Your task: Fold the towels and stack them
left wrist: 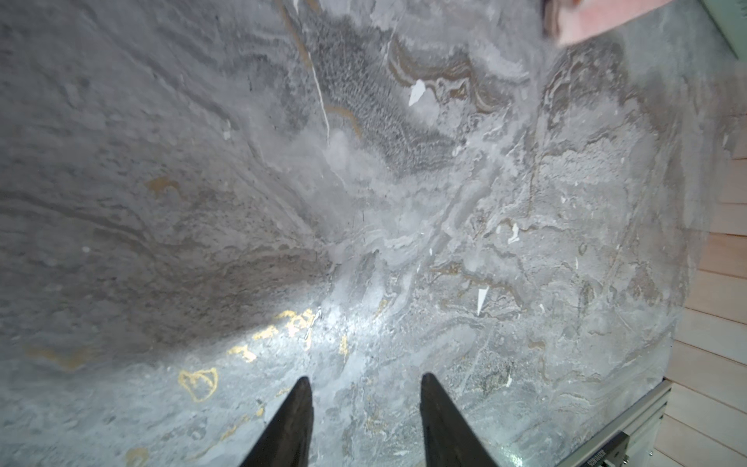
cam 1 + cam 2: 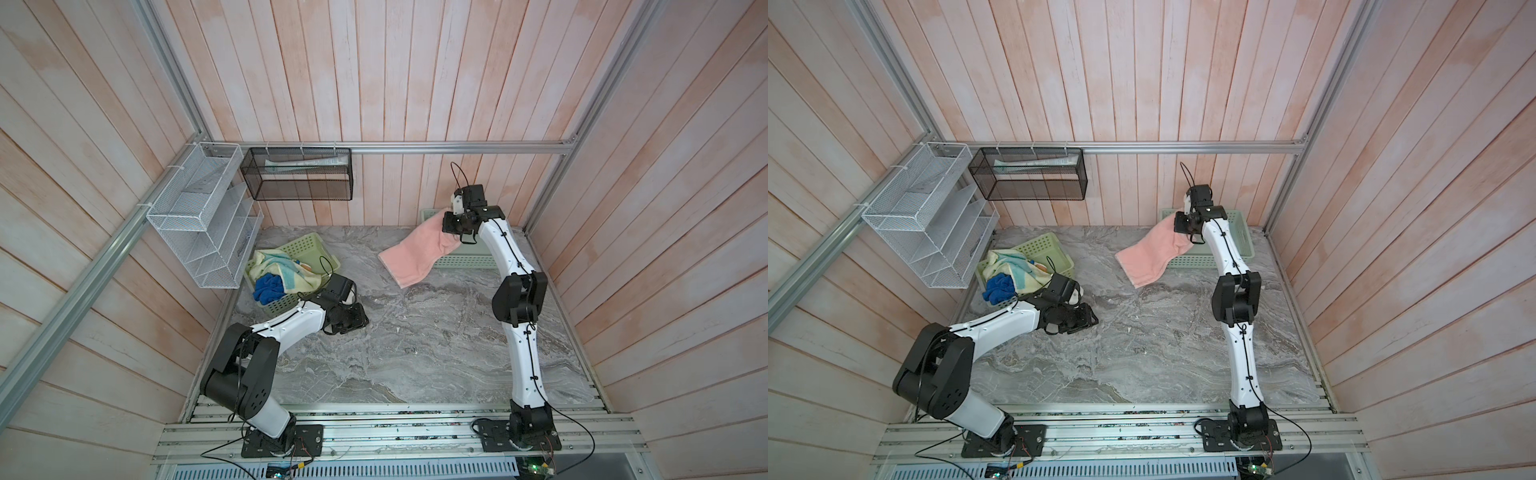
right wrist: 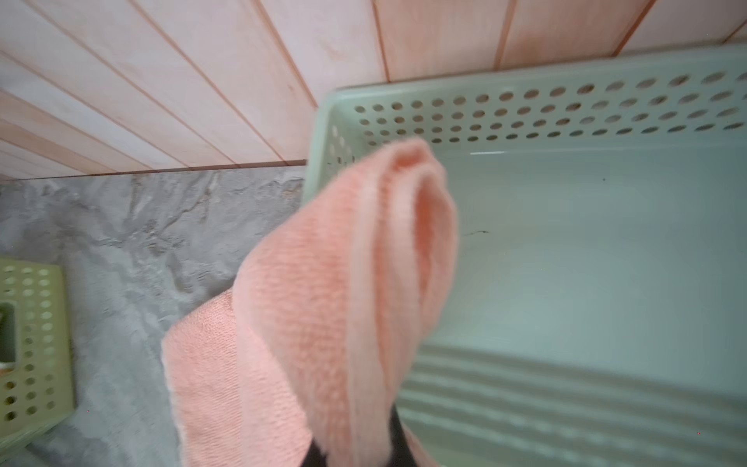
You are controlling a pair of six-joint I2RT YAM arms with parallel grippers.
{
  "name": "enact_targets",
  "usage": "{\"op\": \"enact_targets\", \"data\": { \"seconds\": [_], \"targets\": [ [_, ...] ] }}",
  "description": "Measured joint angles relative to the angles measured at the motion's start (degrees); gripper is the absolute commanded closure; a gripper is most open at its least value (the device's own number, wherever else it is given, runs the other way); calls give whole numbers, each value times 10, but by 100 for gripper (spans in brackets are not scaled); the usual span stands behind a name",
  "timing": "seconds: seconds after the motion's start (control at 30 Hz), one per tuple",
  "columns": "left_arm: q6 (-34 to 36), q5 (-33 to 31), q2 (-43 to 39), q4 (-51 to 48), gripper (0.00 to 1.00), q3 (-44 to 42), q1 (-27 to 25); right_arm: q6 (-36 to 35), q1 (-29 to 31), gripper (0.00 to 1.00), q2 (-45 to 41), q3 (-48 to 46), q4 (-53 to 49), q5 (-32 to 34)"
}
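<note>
Right pincer (image 3: 357, 444) grips a salmon-pink towel (image 2: 415, 255) over a mint-green basket (image 3: 566, 101); left pincer (image 1: 366, 380) hangs released above the desk (image 1: 202, 202).

Towel heap (image 2: 279, 272) in left basket (image 2: 306, 244) — lone towel (image 2: 415, 254) over right basket (image 2: 463, 262).

Both top views looked down from high up, sharing the whole marble table (image 2: 415, 340). The left wrist camera faced its bare surface close up; the right one sat just over the pink towel (image 3: 323, 303) and pale green basket (image 3: 525, 117).
</note>
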Motion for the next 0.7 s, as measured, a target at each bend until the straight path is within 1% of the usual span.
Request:
{"op": "enact_targets", "data": {
  "seconds": [0.07,0.13,0.17,0.3,0.57,0.63,0.7],
  "targets": [
    [0,2,2,0,54,0,0,-2,-3,100,29,3,-29,-14],
    [0,2,2,0,54,0,0,-4,1,100,26,-37,-39,-27],
    [0,2,3,0,54,1,0,-5,5,100,15,-73,-35,-35],
    [0,3,13,0,54,10,0,-7,26,100,-68,-244,-8,-64],
    [-5,3,14,-1,55,29,0,3,68,100,-266,-512,46,-94],
    [-5,1,14,-2,55,37,1,8,87,100,-309,-562,53,-92],
    [-4,-1,13,-4,54,47,1,16,105,100,-335,-581,50,-89]
  ]
}}
